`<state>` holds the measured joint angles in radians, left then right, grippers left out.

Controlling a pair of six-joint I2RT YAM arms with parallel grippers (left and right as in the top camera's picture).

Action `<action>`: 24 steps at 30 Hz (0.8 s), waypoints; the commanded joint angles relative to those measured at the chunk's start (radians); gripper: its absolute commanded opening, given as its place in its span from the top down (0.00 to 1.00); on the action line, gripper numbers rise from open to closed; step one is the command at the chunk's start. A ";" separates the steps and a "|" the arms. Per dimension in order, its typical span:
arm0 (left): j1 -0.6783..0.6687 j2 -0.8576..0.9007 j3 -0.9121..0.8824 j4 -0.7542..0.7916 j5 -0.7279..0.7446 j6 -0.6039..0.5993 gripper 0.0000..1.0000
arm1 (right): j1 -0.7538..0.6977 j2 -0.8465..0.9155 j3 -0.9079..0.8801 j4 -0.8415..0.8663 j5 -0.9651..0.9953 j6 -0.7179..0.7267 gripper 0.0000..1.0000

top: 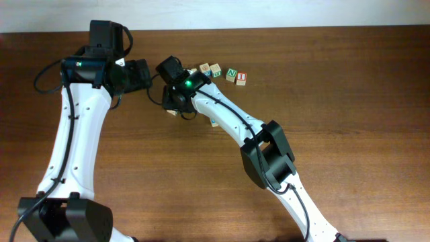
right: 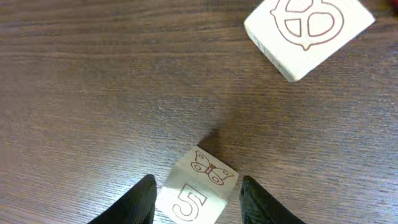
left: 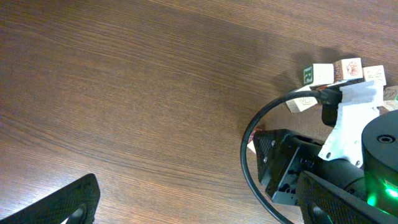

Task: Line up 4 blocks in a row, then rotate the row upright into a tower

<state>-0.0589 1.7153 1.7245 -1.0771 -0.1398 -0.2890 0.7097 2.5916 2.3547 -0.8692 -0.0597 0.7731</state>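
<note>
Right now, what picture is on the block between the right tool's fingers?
A red-outlined butterfly on the pale wood block, seen best in the right wrist view.

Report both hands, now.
Left hand: open, holding nothing.
Right hand: fingers straddle the butterfly-and-5 block; whether it grips cannot be told.
</note>
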 commanded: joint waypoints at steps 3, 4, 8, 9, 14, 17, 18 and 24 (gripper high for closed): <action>0.001 0.005 0.019 -0.002 -0.014 -0.013 0.01 | 0.000 0.036 0.011 0.026 0.016 -0.009 0.51; 0.001 0.005 0.019 -0.002 -0.014 -0.013 0.01 | 0.005 0.039 0.011 0.028 0.016 -0.009 0.57; 0.001 0.005 0.019 -0.002 -0.014 -0.013 0.01 | -0.008 0.040 0.011 -0.072 0.016 -0.026 0.75; 0.001 0.005 0.019 -0.002 -0.014 -0.013 0.01 | -0.019 0.037 0.014 -0.105 0.011 -0.040 0.76; 0.001 0.005 0.019 -0.002 -0.014 -0.013 0.01 | -0.090 0.006 0.014 -0.302 0.032 -0.116 0.81; 0.001 0.005 0.019 -0.002 -0.014 -0.013 0.01 | -0.110 0.006 0.014 -0.375 0.054 -0.145 0.78; 0.001 0.005 0.019 -0.002 -0.014 -0.013 0.01 | -0.110 0.006 0.014 -0.378 0.053 -0.145 0.69; 0.001 0.005 0.019 -0.002 -0.014 -0.013 0.01 | -0.128 0.006 0.130 -0.445 0.042 -0.177 0.45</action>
<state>-0.0589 1.7153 1.7245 -1.0771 -0.1398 -0.2890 0.6014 2.5950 2.3939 -1.2869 -0.0269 0.6239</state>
